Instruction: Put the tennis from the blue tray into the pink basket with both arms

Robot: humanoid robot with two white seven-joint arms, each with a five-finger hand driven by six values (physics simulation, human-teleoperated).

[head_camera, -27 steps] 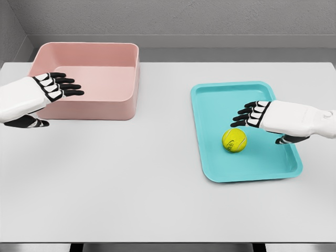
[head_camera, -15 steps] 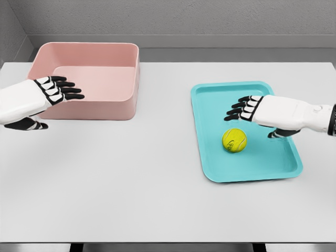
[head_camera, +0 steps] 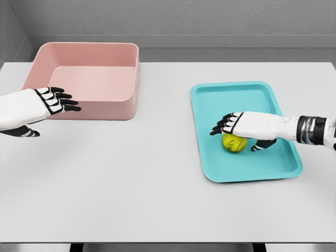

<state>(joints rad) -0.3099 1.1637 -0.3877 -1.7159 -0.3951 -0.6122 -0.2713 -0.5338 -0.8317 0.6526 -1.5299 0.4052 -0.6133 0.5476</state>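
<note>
A yellow-green tennis ball lies in the blue tray on the right half of the white table. My right hand hovers flat just over the ball, fingers spread toward the left and its thumb down on the ball's right; it covers the ball's top without closing on it. The pink basket stands at the back left with nothing in it. My left hand floats in front of the basket's near wall at its left end, fingers stretched out and holding nothing.
A grey wall runs behind the table's far edge. The table's front edge lies near the bottom of the picture.
My right hand has dropped and slid left until it sits over the ball. My left hand has sunk and pulled back left, from over the basket's rim to in front of its wall.
</note>
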